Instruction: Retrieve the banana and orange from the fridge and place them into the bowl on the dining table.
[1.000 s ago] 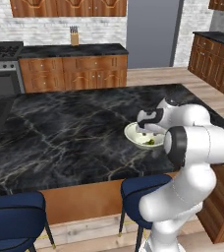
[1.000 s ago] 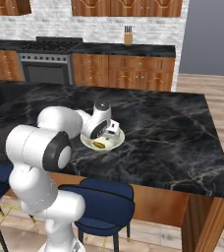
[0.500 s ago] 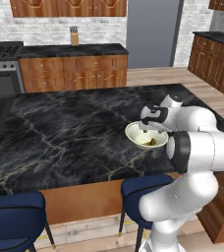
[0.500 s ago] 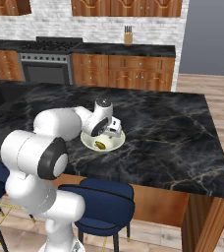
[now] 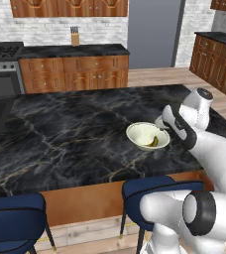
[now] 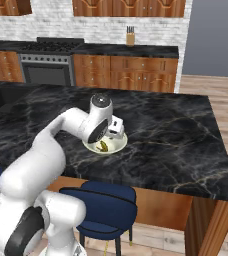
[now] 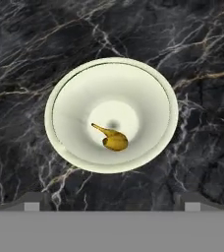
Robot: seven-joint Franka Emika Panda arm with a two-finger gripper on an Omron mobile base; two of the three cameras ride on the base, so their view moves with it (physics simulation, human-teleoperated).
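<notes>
Gripper (image 7: 112, 206) fingers are standing wide apart, the two dark tips (image 7: 31, 203) showing far to either side at the bottom of the hand view, and nothing is sitting between them. It is hanging straight over the bowl (image 7: 74, 93) and looking down into it.

From where I am standing, the bowl (image 5: 137, 133) is resting on the dining table (image 5: 60, 144), toward the near edge and closer to the right end of the marble top. The banana (image 7: 113, 139) is lying inside it, on the sloping inner wall just off the flat middle, its thin dark stem pointing toward the centre. In the left base view the banana (image 5: 153, 142) is showing as a small yellow curve against the bowl's right inner side, and in the right base view it (image 6: 103, 146) is peeking out beneath the hand. Fingers and fruit are apart, not touching.

White arm (image 5: 209, 149) is bending over the table's near edge, its wrist (image 6: 100, 120) hovering above the bowl (image 6: 117, 145). Two blue stools (image 5: 154, 191) are tucked under the near edge. A plain grey panel (image 5: 152, 32) is standing by the far wall, beside a wooden counter carrying a knife block (image 5: 75, 36), with a stove (image 6: 48, 65) further along.
</notes>
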